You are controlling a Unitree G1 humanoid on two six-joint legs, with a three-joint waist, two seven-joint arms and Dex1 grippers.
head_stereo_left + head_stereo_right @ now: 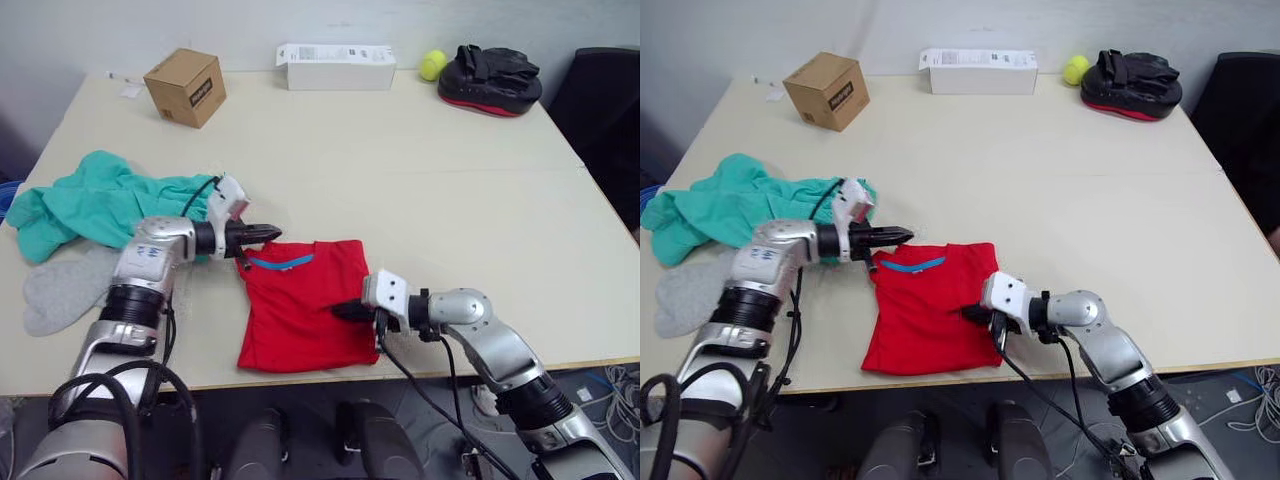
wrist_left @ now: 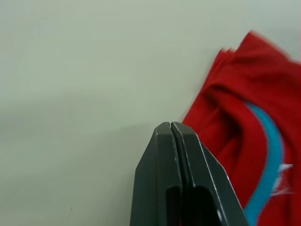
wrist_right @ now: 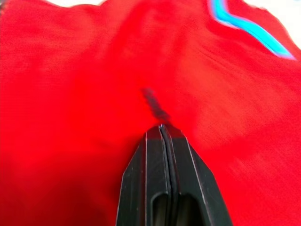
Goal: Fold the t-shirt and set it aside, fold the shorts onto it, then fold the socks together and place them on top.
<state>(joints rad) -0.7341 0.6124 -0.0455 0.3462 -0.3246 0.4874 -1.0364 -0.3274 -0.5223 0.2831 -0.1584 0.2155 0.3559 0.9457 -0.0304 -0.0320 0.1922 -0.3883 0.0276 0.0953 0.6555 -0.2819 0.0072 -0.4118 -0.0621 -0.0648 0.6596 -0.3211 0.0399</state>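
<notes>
Your robot's two arms met over the t-shirt point(image 1: 300, 310), which lay folded into a rough rectangle near the front edge of the desk point(image 1: 420, 190), its blue collar band facing the far side. Your left gripper point(image 1: 270, 233) sat just beyond the shirt's collar corner, its fingers point(image 2: 171, 155) pressed flat together with nothing between them and bare desk ahead of the tips. Your right gripper point(image 1: 345, 311) reached in from the shirt's right side, its tips low over the red cloth beside the small dark print point(image 3: 155, 104); those fingers point(image 3: 162, 155) were likewise closed tight, and you could see no cloth pinched in them. The shorts point(image 1: 95, 205) lay crumpled at the desk's left edge, behind your left arm, with the socks point(image 1: 65, 285) just in front of them. A cardboard box point(image 1: 185, 87), a white carton point(image 1: 335, 66), a tennis ball point(image 1: 432, 65) and a black and red pad point(image 1: 490, 78) lined the far edge.
</notes>
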